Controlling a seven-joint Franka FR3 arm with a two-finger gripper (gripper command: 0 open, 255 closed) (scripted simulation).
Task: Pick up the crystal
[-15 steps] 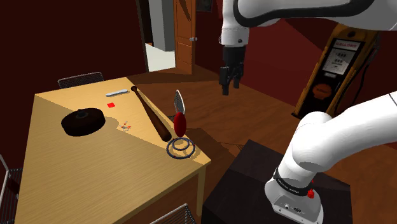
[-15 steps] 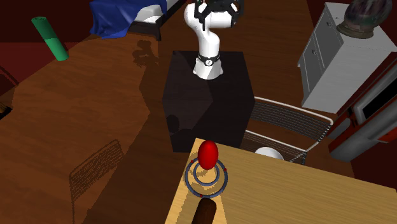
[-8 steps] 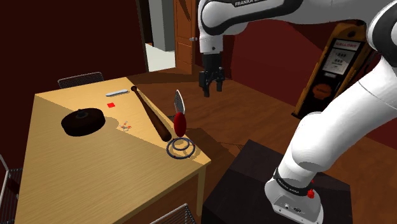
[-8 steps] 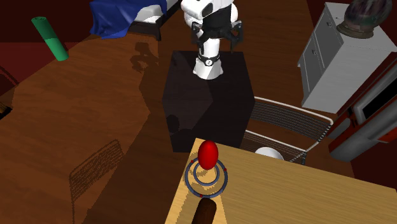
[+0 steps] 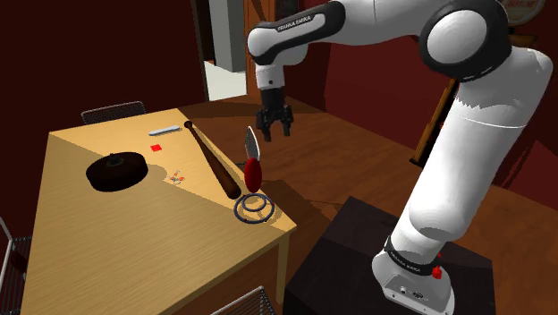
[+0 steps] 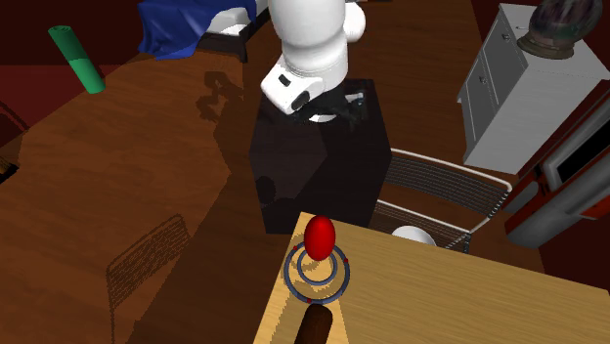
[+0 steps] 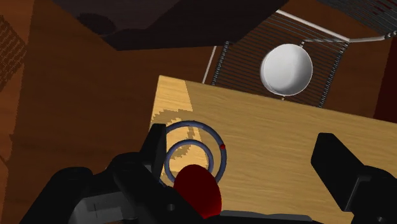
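Observation:
A tiny pale crystal with red and green specks lies on the wooden table, between a dark disc and a dark bat. Close to the table's corner a red egg-shaped piece stands beside two blue-grey rings, with a silvery blade rising behind it. My gripper hangs open in the air above and just beyond that egg, off the table's edge. In the wrist view the egg and rings sit near one of the wide-apart fingers, nothing between them.
A red square and a grey stick lie at the table's far side. A wire chair with a white ball on it stands against the table near the corner. The black stand is close by.
The arm has swung toward the shoulder view's left and come lower, bringing the gripper closer to the red egg. The fingers stayed open. Nothing on the table moved.

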